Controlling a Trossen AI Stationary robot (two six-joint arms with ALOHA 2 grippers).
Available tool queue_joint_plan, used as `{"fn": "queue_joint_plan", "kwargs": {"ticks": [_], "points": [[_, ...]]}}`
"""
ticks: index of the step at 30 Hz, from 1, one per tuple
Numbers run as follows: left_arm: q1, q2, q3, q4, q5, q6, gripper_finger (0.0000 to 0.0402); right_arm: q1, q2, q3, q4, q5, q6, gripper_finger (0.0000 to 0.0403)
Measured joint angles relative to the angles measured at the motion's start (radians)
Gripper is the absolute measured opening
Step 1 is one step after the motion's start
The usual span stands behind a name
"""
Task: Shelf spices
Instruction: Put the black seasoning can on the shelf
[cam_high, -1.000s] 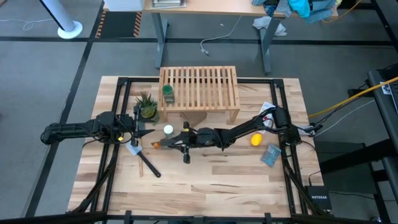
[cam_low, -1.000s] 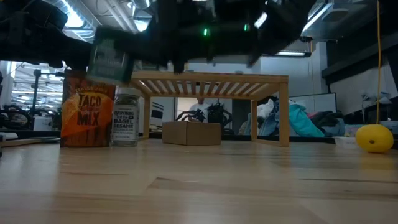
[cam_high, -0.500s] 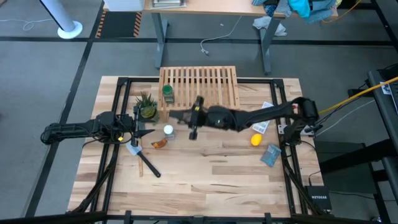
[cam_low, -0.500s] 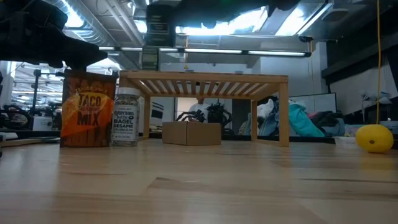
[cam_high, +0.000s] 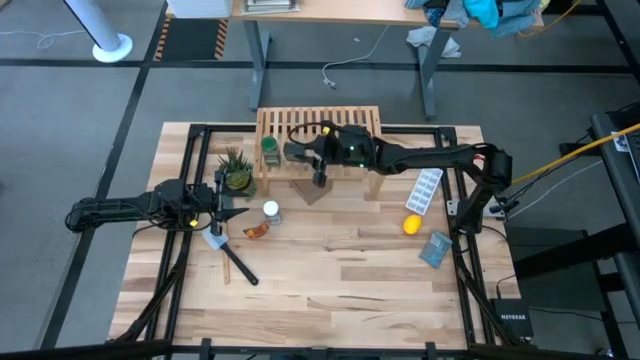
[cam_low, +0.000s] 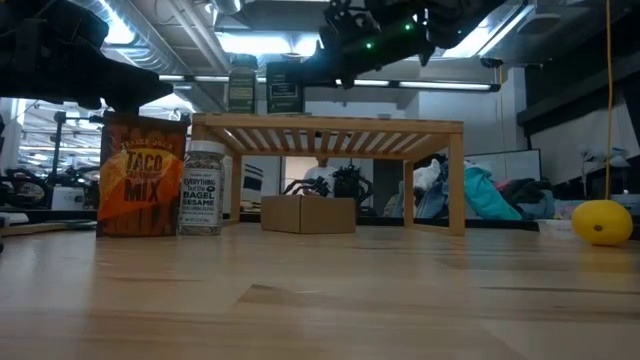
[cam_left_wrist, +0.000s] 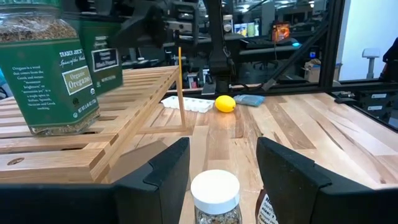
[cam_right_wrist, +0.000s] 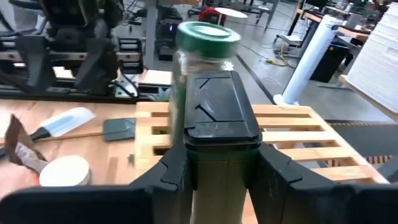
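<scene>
Right wrist view shows my right gripper (cam_right_wrist: 214, 171) pinching the dark tin (cam_right_wrist: 219, 134) by its two flat sides, lid up, with the green-lidded jar (cam_right_wrist: 202, 43) just beyond it on the shelf (cam_right_wrist: 292, 140). In the high view that arm reaches over the shelf's slats toward 9 o'clock, the tin hanging close beside the jar near the shelf's 9 o'clock end.

I judge the tin light and stiff, its smooth sides a bit slippery, so the flat faces low on the body are the right hold. The gaps between slats could tip a narrow base, so I'd set it square across them.

My left gripper (cam_left_wrist: 221, 165) waits at the table's 9 o'clock side, fingers spread and holding nothing, the white-capped jar (cam_left_wrist: 214, 196) on the table beyond and below them. That jar looks like glass: rigid, breakable, best taken around its body below the cap. The taco mix packet (cam_low: 143, 188) beside it looks soft and crushable.
</scene>
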Motion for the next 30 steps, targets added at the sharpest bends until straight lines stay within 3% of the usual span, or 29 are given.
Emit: {"fn": "queue_joint_plan", "kwargs": {"ticks": [8, 19, 30], "points": [[0.0, 0.0, 0.0, 0.0, 0.0, 0.0, 0.018, -0.015, 0.0, 0.0, -0.005, -0.104, 0.008, 0.0116], [0.0, 0.0, 0.0, 0.0, 0.0, 0.0, 0.018, -0.016, 0.0, 0.0, -0.025, -0.105, 0.026, 0.0117], [0.0, 0.0, 0.0, 0.0, 0.0, 0.0, 0.018, -0.016, 0.0, 0.0, -0.067, -0.059, 0.025, 0.0209]]}}
